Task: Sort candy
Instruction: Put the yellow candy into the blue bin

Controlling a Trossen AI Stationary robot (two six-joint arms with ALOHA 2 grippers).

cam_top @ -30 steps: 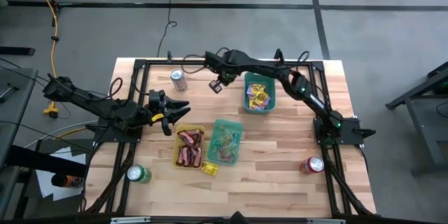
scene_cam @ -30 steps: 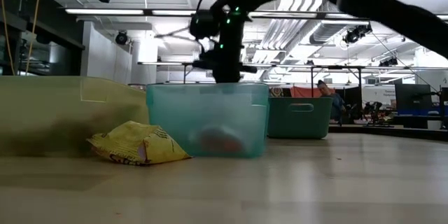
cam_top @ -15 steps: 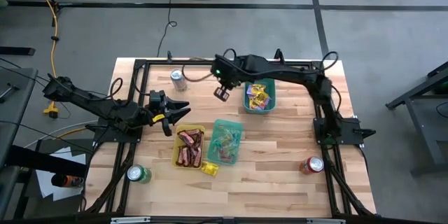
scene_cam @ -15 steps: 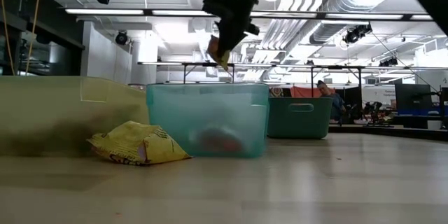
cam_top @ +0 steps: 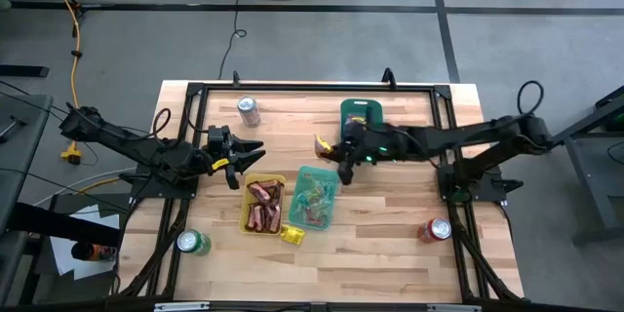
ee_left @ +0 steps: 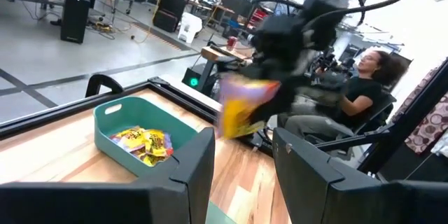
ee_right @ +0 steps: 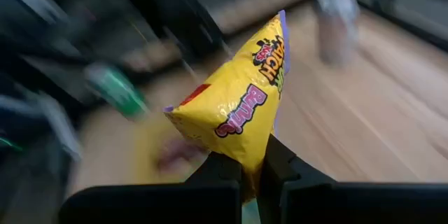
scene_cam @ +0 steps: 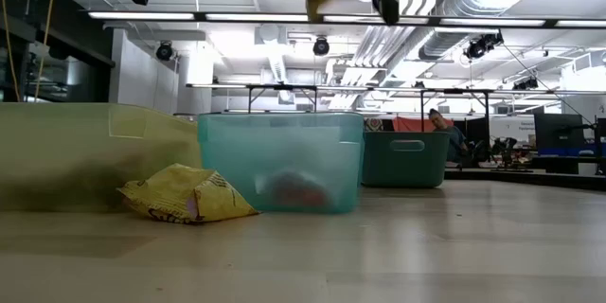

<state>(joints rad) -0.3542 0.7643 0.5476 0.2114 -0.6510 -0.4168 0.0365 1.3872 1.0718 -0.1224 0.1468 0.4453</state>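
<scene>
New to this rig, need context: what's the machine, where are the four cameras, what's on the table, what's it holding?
Two dark robot arms work at a wooden table. One camera looks straight down, one sits at tabletop height, and one rides on each wrist. The right gripper is shut on a yellow candy packet, held above the table. The left gripper waits near the left edge, holding nothing. On the table: a yellow tray of red-brown bars, a teal tray of small pieces, a darker teal bin of yellow packets, one loose packet, and three drink cans.
</scene>
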